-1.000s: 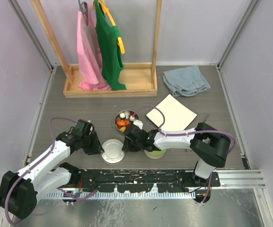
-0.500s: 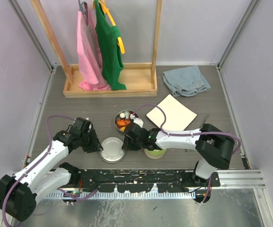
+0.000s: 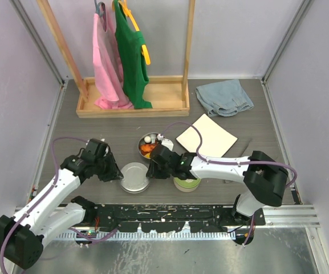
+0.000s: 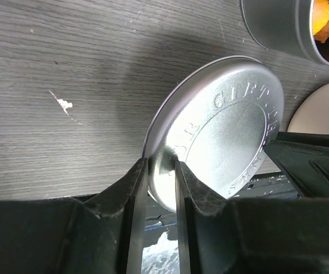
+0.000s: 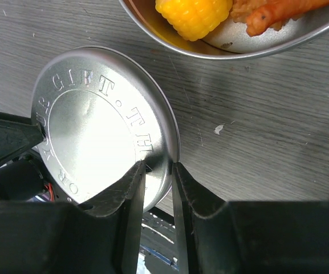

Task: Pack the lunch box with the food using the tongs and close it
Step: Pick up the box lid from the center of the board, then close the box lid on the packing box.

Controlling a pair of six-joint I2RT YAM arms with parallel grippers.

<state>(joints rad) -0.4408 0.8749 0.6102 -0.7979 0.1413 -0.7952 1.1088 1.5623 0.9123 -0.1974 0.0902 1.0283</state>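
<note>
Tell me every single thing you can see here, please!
rack: one, wooden, back of the table
pink top: one, pink, hanging on the rack
green top: one, green, hanging beside the pink one
cloth: one, faded blue, back right
plate: one, white, right of the middle
open tin: one, silver, middle
food: several pieces, orange, yellow, white, inside the open tin
lid: one, silver, held just near-left of the open tin
closed tin: one, lime-green top, under the right arm
table: one, dark grey
arms: two, white and black, left arm, right arm
jaws: two pairs, black, both pinching the lid's rim
</note>
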